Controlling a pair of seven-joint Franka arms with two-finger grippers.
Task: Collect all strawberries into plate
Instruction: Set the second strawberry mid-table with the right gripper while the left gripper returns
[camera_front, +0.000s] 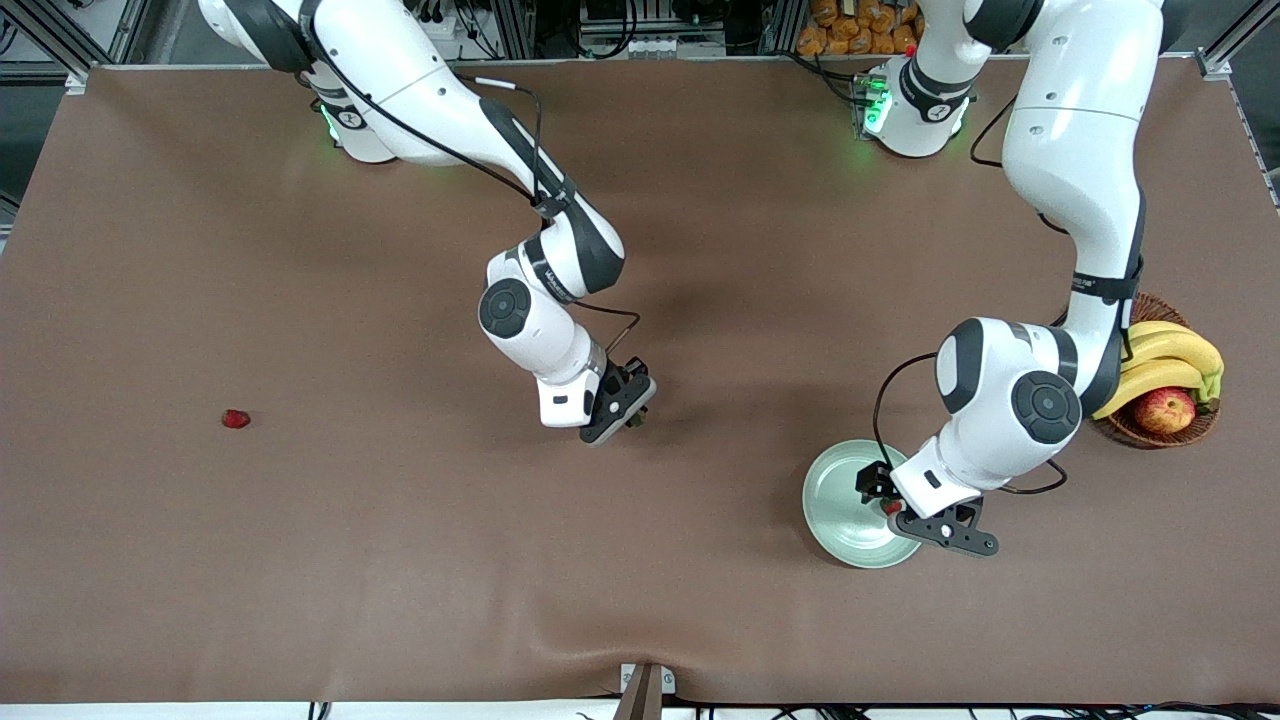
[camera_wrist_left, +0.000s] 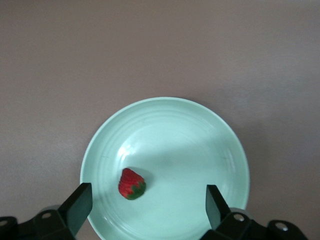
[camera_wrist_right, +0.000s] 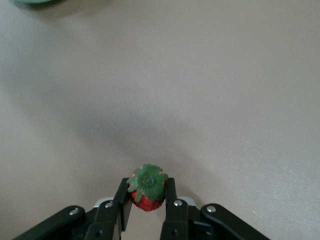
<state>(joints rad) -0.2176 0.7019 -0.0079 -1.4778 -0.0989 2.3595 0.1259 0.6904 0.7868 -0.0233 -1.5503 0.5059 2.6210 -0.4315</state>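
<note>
One strawberry (camera_wrist_left: 131, 184) lies in the plate (camera_wrist_left: 200, 130) beneath the wide-open left tool (camera_wrist_left: 147, 200), another (camera_wrist_right: 146, 190) is pinched in the right tool (camera_wrist_right: 146, 204) awaiting carriage there, a third (camera_front: 236, 419) remains well apart on the bench (camera_front: 300, 560).

Mint plate (camera_wrist_left: 165, 120) holds one strawberry (camera_wrist_left: 131, 184); second (camera_wrist_right: 147, 191) pincer-clamped; third (camera_front: 236, 419) on table.
</note>
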